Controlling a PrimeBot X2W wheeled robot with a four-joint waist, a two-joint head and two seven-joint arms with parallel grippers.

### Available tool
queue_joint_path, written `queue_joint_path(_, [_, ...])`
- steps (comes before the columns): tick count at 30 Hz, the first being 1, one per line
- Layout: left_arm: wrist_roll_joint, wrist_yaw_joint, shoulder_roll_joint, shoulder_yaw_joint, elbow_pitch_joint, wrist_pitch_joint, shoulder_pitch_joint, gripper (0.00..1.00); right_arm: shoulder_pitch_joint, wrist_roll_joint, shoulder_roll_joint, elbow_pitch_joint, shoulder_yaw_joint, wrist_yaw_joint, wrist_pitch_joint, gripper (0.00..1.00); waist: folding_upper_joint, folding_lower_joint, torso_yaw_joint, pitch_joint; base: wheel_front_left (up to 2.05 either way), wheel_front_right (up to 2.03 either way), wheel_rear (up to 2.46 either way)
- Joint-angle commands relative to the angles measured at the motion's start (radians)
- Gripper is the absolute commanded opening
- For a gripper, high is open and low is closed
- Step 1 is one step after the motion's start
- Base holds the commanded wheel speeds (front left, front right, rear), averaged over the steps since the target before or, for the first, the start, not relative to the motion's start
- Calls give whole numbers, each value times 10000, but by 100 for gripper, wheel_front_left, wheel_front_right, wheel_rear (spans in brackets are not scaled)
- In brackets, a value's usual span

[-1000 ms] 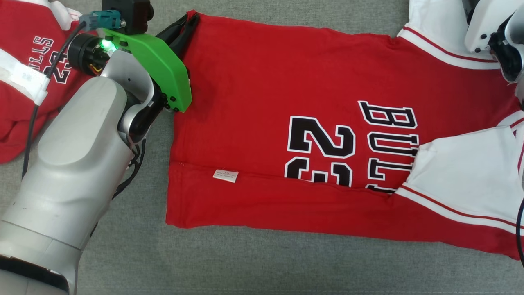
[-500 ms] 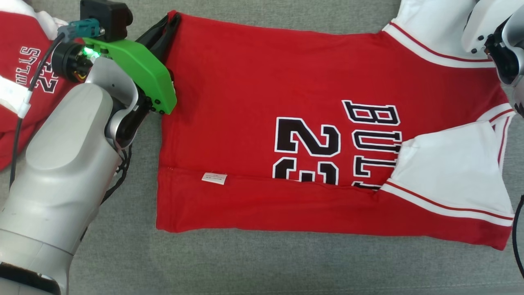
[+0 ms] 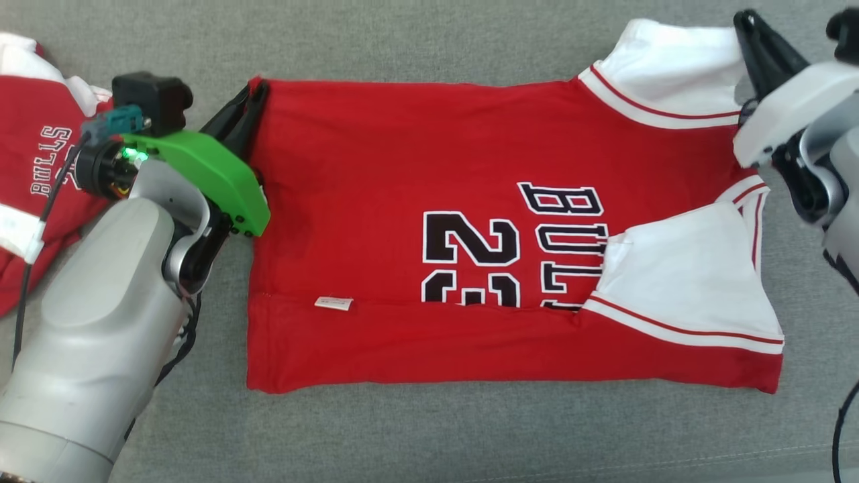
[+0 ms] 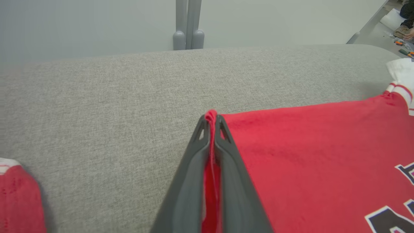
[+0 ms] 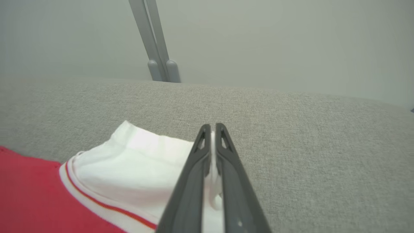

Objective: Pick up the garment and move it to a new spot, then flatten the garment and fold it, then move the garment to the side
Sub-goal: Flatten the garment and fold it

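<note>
On the grey cloth-covered bench point(image 3: 429, 429) the garment point(image 3: 376, 154), a red jersey, lies spread lengthwise in the middle, with its hem to the left and its shoulders to the right. Its near long edge is already turned up over the body, hiding the lower half of the numbers. A small label point(image 3: 333, 303) lies at that fold line, and the near sleeve point(image 3: 678, 275) is laid inward over the lettering.

The left gripper point(image 3: 257, 90) has its jaws pinched on the far left hem corner, with red cloth showing between them in the left wrist view. The right gripper point(image 3: 743, 20) has its jaws closed on white cloth at the edge of the far sleeve point(image 3: 671, 74).

This looks like the folding step, with the first lengthwise fold done and the second one gripped. The next move probably calls for both arms to lift together and carry the far edge toward the near side, keeping the cloth taut between them so it lands square.

A second jersey point(image 3: 40, 168) lies at the far left, apart from the garment.
</note>
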Motion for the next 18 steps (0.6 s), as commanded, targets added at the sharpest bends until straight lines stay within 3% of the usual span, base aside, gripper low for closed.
queue_joint_path(1, [-106, 88, 129, 34, 15, -109, 249, 0, 398, -5, -192, -340, -225, -18, -81, 0, 0, 0, -217, -350, 0, 0, 0])
queue_joint_path(9, [-166, 210, 302, 32, -246, -716, 1210, 0, 3160, -998, -216, -2775, -2315, -18, -73, 0, 0, 0, -445, -987, 0, 0, 0])
queue_joint_path(18, [-40, 426, 326, -102, -708, -1307, 2078, 0, 5652, -1770, 281, -4188, -4110, -18, -75, 0, 0, 0, -361, -1358, 0, 0, 0])
